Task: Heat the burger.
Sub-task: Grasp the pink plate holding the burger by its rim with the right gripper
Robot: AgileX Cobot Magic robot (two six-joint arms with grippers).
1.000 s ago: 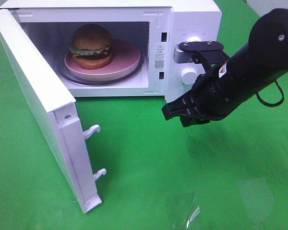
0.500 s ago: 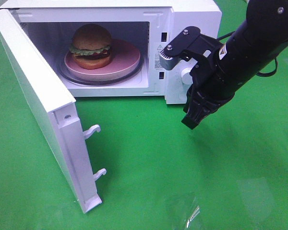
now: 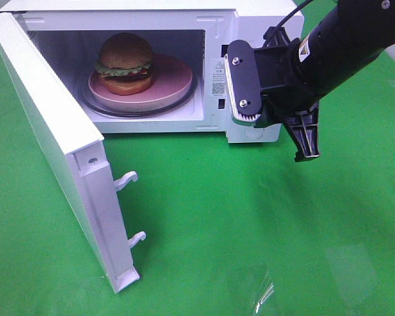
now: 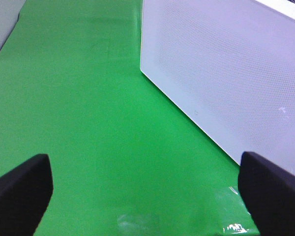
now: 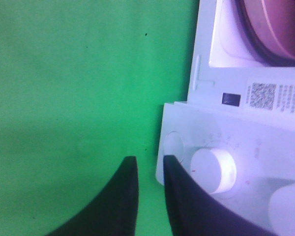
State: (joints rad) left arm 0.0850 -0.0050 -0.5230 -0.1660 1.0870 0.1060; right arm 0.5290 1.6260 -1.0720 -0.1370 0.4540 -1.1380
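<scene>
The black right gripper holds its fingers slightly apart with nothing between them. The tips are just beside the white microwave's control panel, near a round white knob. Left of the panel are a QR-code sticker and a round pink plate. A green cloth lies beneath.

The worktop is plain green. A white microwave stands on it, far left; its door is open toward the near left.
</scene>
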